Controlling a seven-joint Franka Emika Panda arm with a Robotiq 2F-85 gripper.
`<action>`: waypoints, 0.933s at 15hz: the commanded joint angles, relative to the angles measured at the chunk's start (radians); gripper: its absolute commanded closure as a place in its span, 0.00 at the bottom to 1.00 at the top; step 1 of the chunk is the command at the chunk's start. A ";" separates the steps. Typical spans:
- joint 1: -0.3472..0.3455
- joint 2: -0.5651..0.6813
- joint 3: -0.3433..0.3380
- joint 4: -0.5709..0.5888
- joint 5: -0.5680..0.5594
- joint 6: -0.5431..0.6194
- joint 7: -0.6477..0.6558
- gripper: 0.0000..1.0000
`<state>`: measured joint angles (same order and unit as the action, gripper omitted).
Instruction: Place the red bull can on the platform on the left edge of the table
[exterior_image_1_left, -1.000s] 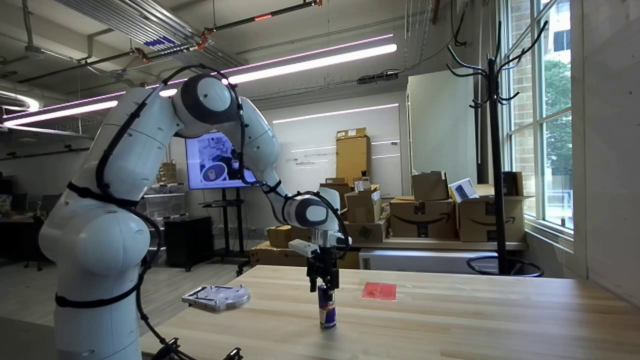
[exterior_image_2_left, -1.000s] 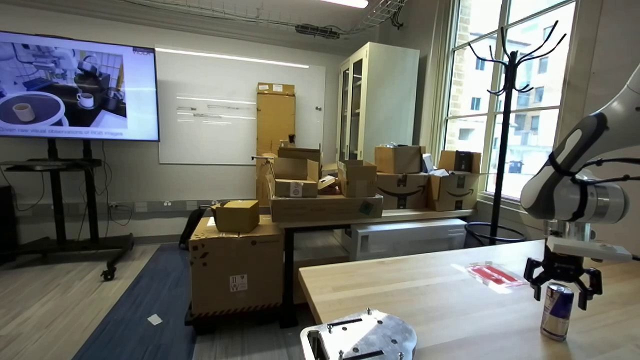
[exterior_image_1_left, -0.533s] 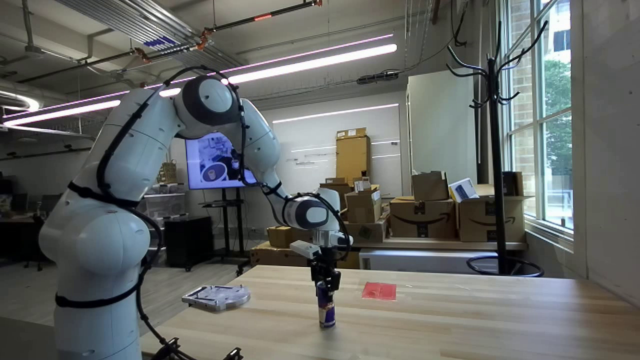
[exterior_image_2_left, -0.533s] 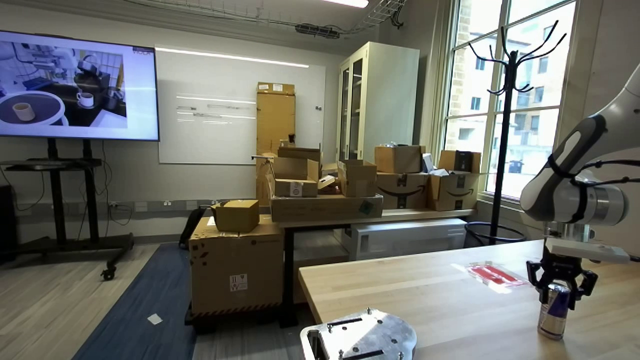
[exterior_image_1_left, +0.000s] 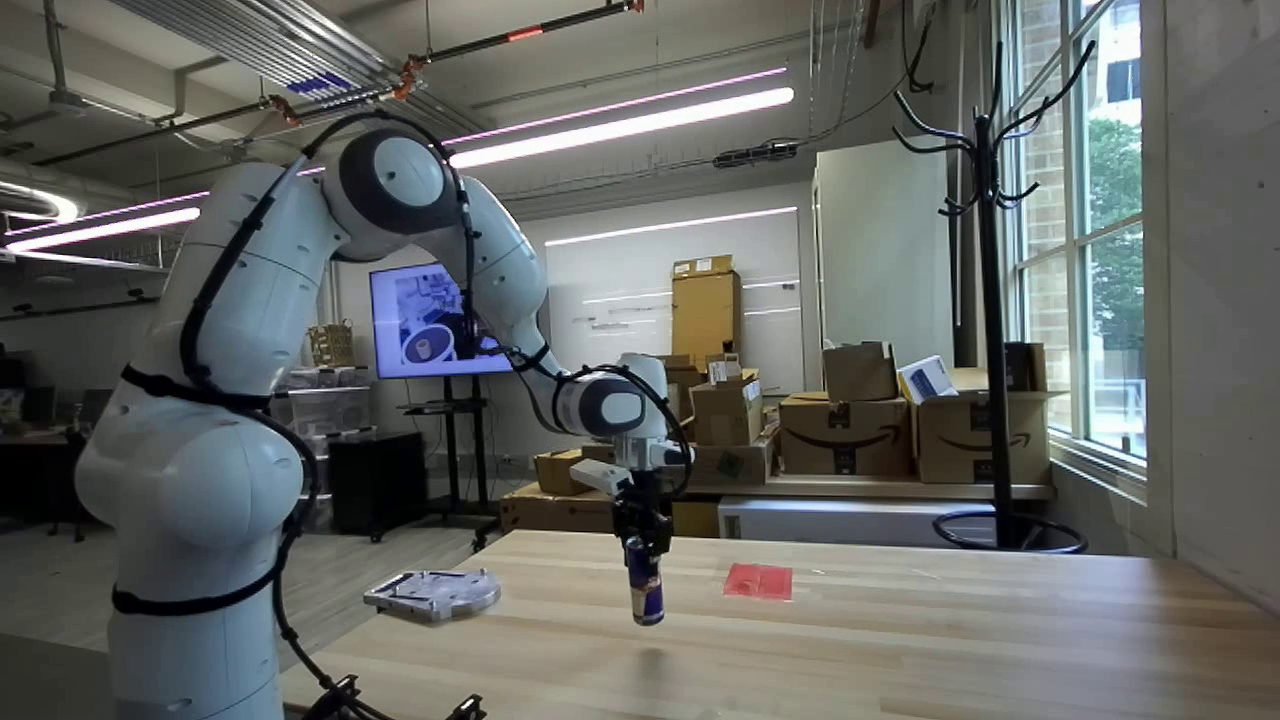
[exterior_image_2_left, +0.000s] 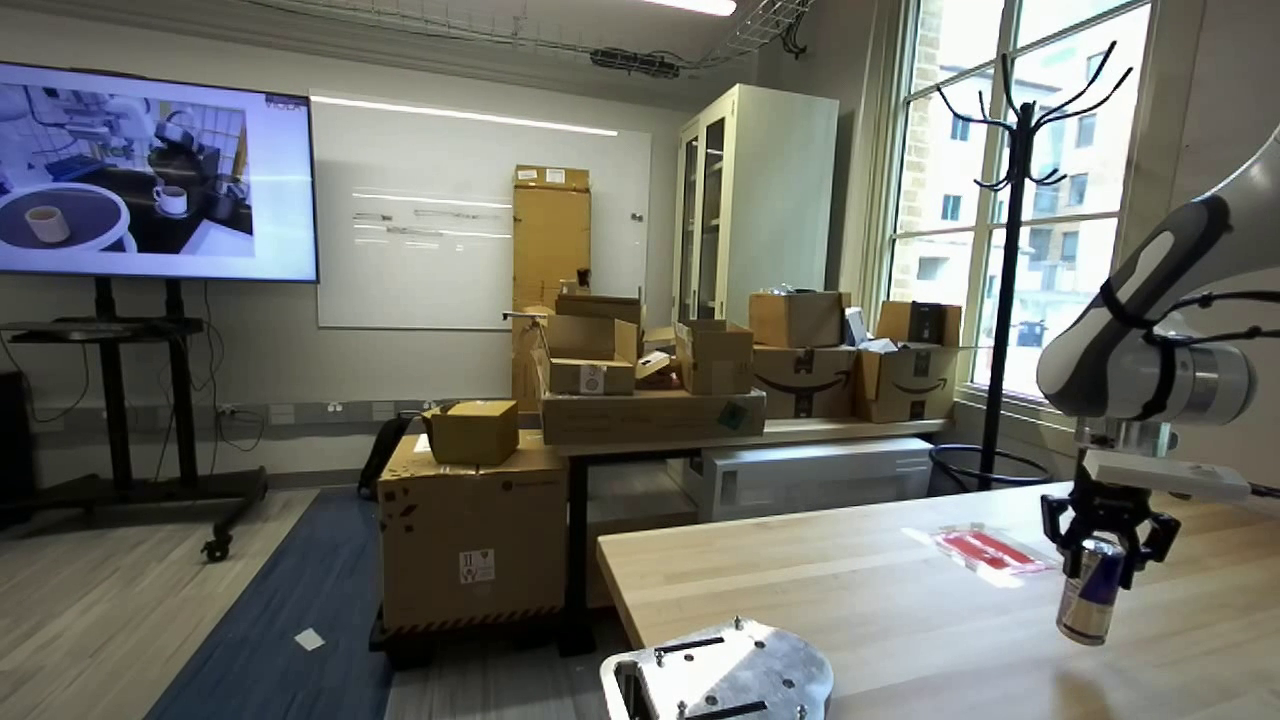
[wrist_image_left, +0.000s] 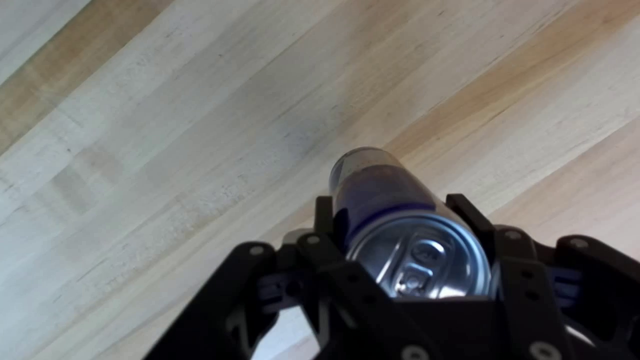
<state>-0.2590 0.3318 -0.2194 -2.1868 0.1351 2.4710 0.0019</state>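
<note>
Because smooth and seemingly thin-walled, likely to slip under a slack hold and dent under a hard one: so judge the Red Bull can (exterior_image_1_left: 646, 588), of weight beyond telling. Pinched near the top, between the jaws of the gripper (exterior_image_2_left: 1100, 575); well taken there, leaving the base free for setting down. Hanging nearly upright above the table (exterior_image_1_left: 900, 625), well apart from the platform (exterior_image_1_left: 435, 596) at the edge.

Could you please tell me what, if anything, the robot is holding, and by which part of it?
The red bull can, gripped by its upper part, the jaws on opposite sides; it hangs clear of the table.
</note>
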 joint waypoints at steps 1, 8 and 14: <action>0.075 -0.181 0.024 -0.103 -0.076 -0.008 0.020 0.67; 0.240 -0.264 0.184 -0.106 -0.074 -0.081 0.014 0.67; 0.359 -0.216 0.287 -0.034 -0.149 -0.152 0.064 0.67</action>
<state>0.0643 0.0937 0.0290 -2.2834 0.0385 2.3839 0.0246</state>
